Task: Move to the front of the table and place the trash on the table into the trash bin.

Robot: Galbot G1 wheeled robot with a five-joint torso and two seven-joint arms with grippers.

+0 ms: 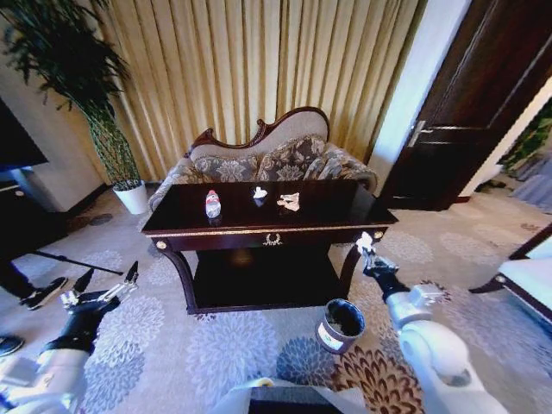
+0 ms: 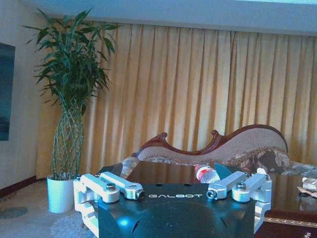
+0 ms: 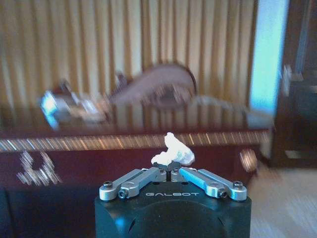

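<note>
The robot stood before the dark counter point(image 1: 345, 211), which filled the middle of the head view with the patterned sofa point(image 1: 267, 159) behind it. On the counter lay a small bottle point(image 1: 213, 203) with a red cap at centre left, and two white paper scraps point(image 1: 260, 193) point(image 1: 289, 202) just right of it, apart from each other. The right gripper point(image 1: 367, 248) hung at the right of the frame beside the counter's front right corner, its jaws closed on a crumpled white scrap point(image 3: 173, 151). The trash bin point(image 1: 341, 325) stood on the carpet at lower centre right, below and slightly left of that gripper. The left gripper point(image 1: 107, 285) hovered at lower left, away from the counter, its jaws spread wide and holding nothing. A potted plant point(image 1: 129, 195) stood at the upper left.
</note>
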